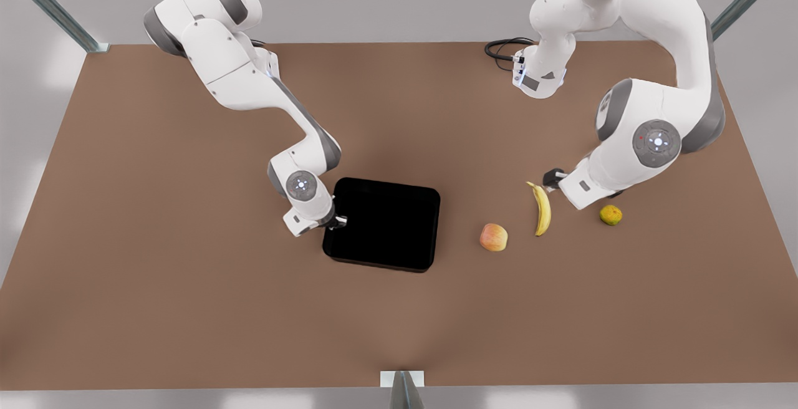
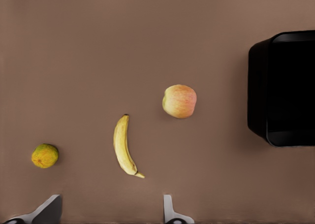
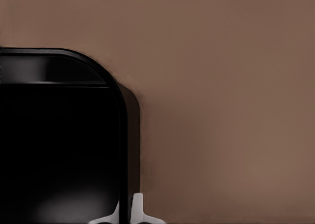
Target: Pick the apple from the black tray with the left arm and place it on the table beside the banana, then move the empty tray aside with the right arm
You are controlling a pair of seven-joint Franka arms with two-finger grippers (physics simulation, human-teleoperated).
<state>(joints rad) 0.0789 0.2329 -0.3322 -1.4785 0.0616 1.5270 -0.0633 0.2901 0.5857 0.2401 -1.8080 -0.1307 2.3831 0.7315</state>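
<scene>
The black tray (image 1: 386, 222) lies empty in the middle of the table (image 1: 187, 284). My right gripper (image 1: 336, 221) sits at the tray's edge on the front view's left. In the right wrist view its fingers (image 3: 138, 209) straddle the tray (image 3: 59, 135) wall, shut on the rim. The apple (image 1: 493, 237) rests on the table between the tray and the banana (image 1: 542, 209). My left gripper (image 1: 552, 179) hovers by the banana's far tip. Its fingers (image 2: 170, 211) stand wide apart and open, holding nothing, with the apple (image 2: 179, 101) and banana (image 2: 124, 146) ahead of them.
A small yellow-green fruit (image 1: 611, 214) lies to the front view's right of the banana, close under the left arm's forearm. Open tabletop stretches to the front view's left of the tray and along the near edge. A black cable (image 1: 502, 50) coils at the far edge.
</scene>
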